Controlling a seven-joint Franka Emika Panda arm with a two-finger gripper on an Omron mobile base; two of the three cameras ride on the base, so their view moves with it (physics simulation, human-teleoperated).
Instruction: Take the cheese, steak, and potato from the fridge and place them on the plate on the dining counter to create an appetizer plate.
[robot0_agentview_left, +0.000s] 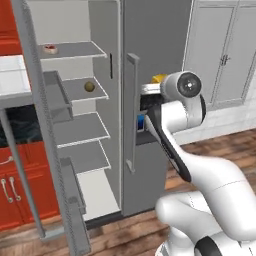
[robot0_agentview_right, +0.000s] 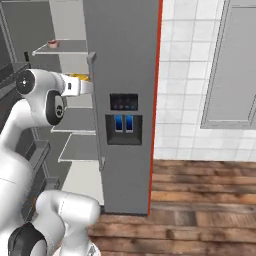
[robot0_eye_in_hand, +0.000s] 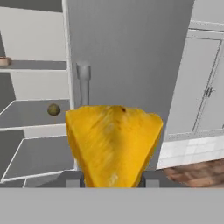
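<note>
Cheese (robot0_eye_in_hand: 113, 144) pinched between the gripper (robot0_eye_in_hand: 111, 181) fingers, held out in front of the closed fridge (robot0_agentview_left: 150, 45) door. Potato (robot0_agentview_left: 89, 86) and steak (robot0_agentview_left: 49, 49) sit on open-side shelves. Advice: keep the pinch steady, swing clear of the door handle (robot0_agentview_left: 132, 112), then carry toward the plate.

A grey panelled wall cabinet (robot0_agentview_left: 225, 55) with two doors and small dark handles stands at the far right. Below it runs a white tiled wall (robot0_agentview_right: 182, 75), which meets a brown wooden plank floor (robot0_agentview_right: 200, 200). At the far left, red cabinets (robot0_agentview_left: 15, 190) with pale curved handles sit low, under a dark worktop (robot0_agentview_left: 12, 75).
</note>
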